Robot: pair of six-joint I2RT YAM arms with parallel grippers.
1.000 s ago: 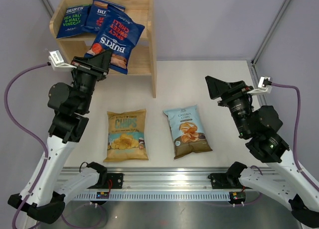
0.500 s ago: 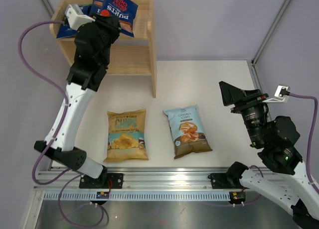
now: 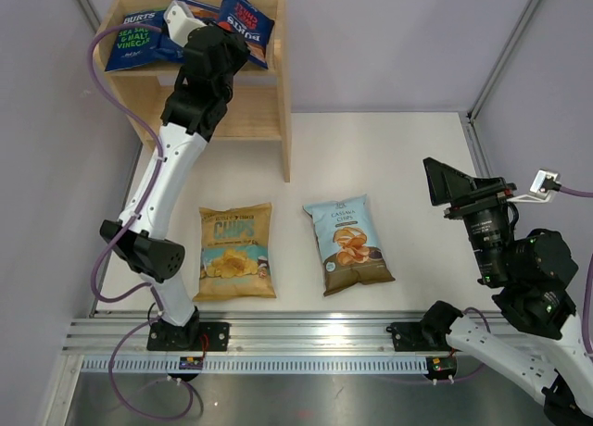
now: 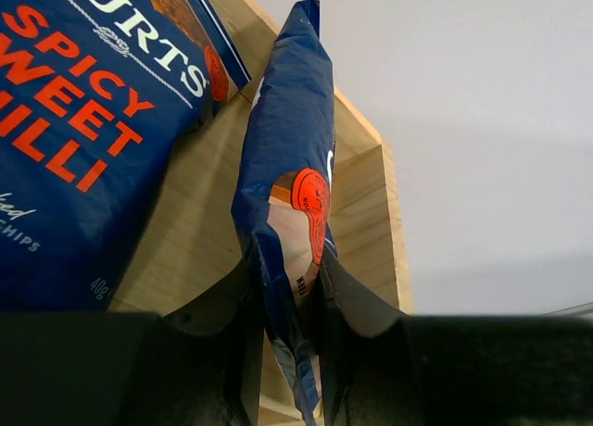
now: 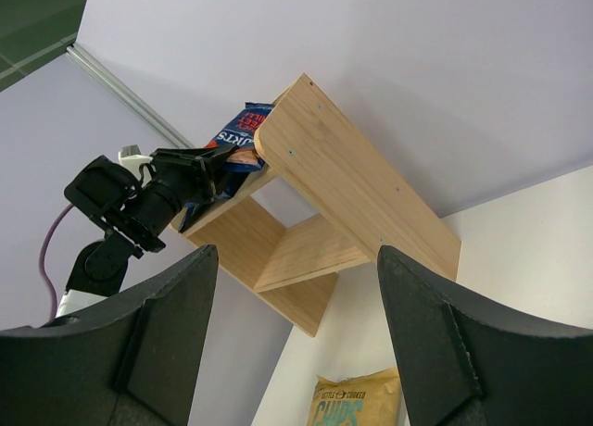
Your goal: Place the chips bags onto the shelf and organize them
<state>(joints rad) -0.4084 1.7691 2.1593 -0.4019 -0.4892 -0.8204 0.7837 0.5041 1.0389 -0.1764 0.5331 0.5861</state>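
Bag of chips point(image 4: 289, 148) is pinched by its end in the left pincer point(image 4: 285, 301), its length pointing straight away over the top tier of the shelf point(image 3: 261, 97)

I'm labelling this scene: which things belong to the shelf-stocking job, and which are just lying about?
Job: light wooden two-tier shelf; three dark-blue crinkly BURTS bags: gripped bag, middle bag, vinegar bag; yellow CHIPS bag; light-blue Cassava Chips bag.
Lying about: purple cables; metal rail.

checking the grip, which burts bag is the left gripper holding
The rightmost Burts bag, pinched edge-on in the left gripper; the other two lie flat.
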